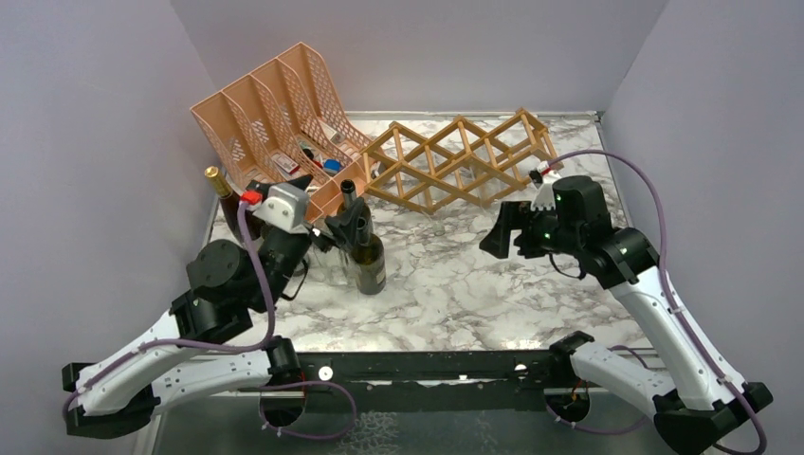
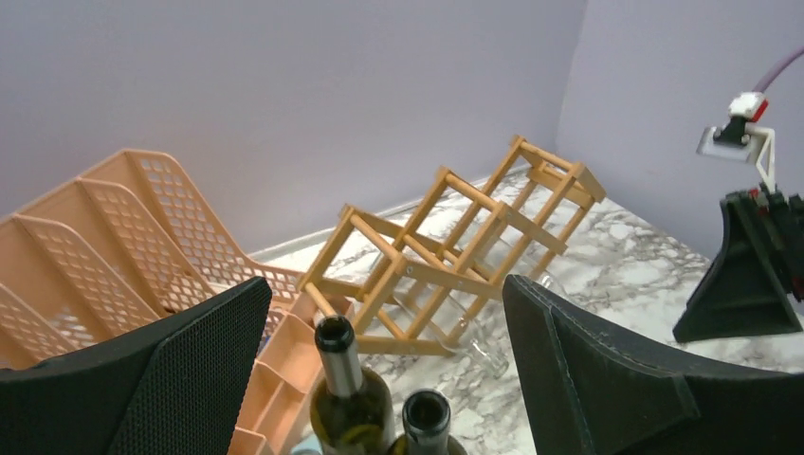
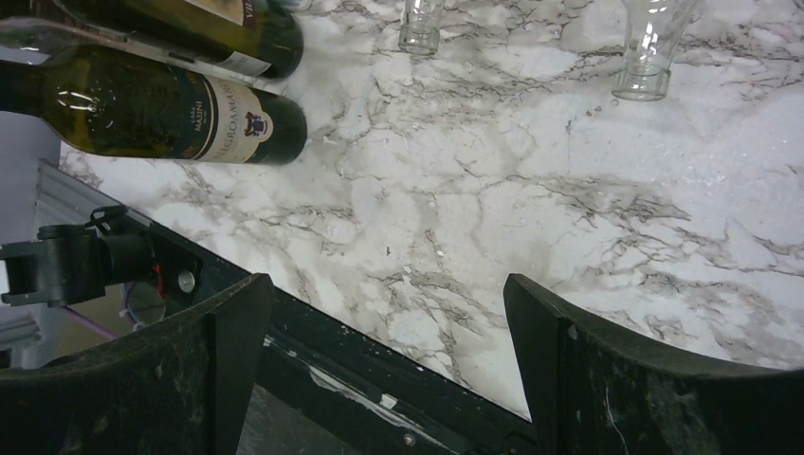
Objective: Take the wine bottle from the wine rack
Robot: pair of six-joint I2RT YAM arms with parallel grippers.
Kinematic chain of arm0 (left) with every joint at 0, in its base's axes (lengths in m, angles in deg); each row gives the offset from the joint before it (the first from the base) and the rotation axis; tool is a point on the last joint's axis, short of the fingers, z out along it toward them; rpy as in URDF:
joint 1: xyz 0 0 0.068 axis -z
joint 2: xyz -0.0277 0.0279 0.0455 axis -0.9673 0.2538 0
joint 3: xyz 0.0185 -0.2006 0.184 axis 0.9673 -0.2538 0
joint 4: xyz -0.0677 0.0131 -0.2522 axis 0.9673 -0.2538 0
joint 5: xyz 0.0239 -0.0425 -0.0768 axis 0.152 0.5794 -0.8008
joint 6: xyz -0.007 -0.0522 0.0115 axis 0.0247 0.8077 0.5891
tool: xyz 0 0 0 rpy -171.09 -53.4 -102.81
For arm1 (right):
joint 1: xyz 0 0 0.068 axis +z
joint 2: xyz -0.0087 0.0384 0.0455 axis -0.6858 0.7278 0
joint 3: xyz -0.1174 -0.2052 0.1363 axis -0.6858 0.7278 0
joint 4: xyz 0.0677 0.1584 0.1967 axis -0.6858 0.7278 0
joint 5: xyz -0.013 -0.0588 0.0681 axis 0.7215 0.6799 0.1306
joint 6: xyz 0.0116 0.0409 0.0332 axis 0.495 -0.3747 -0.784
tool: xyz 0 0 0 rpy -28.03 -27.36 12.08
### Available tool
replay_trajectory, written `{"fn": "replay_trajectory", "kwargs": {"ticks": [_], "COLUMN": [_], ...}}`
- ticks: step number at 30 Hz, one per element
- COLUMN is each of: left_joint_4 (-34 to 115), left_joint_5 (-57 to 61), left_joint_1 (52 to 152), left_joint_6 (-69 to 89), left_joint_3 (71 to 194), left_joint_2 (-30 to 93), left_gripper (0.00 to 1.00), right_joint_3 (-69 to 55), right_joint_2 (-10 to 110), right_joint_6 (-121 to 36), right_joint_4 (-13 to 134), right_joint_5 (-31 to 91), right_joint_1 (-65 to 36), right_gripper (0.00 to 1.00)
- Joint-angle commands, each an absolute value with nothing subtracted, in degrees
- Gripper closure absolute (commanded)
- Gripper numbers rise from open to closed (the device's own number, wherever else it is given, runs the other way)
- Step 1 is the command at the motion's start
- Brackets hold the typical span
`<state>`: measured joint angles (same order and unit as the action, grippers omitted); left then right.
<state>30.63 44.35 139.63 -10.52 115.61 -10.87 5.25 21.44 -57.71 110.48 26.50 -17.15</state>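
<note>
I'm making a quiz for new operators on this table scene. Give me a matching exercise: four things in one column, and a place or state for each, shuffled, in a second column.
Things:
1. wine rack
2. file organiser
3. left gripper
4. right gripper

Places or states:
A. open, over bare marble right of centre
B. salmon-pink mesh, back left corner
C. open, at the upright green bottles
D. tan wooden lattice, at the back, centre to right

Pairs: 1-D, 2-B, 3-C, 4-A

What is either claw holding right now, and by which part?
Nothing. The left claw stands open by the dark green glass wine bottles; the right claw is open over bare marble.
</note>
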Motion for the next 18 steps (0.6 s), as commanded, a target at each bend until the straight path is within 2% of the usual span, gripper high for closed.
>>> {"fn": "replay_trajectory", "kwargs": {"ticks": [1, 6, 8, 12, 18], "left_joint_4": [22.4, 34.6, 40.1, 41.2, 45.2], "left_joint_5": [45.8, 51.3, 49.0, 41.0, 36.2], "left_joint_1": [139.4, 138.8, 136.3, 128.6, 121.3], "left_joint_6": [-14.2, -19.0, -20.6, -17.9, -14.1], "left_joint_3": [125.3, 126.1, 127.7, 133.3, 128.7], "left_joint_2": [-0.4, 8.0, 11.5, 19.7, 20.8], "left_gripper": [0.01, 0.01, 0.01, 0.01, 0.01], "right_joint_3": [7.5, 14.3, 16.8, 19.4, 21.9], "right_joint_2": [22.5, 23.0, 23.7, 26.2, 26.9], "right_joint_6": [-58.8, -59.4, -58.9, -60.3, -62.1], "right_joint_4": [105.7, 96.6, 93.3, 86.0, 80.2], "right_joint_5": [22.1, 20.6, 20.9, 21.0, 36.6], "right_joint_1": [-17.2, -17.2, -17.2, -17.2, -17.4], "right_gripper": [0.06, 0.07, 0.06, 0.06, 0.07]}}
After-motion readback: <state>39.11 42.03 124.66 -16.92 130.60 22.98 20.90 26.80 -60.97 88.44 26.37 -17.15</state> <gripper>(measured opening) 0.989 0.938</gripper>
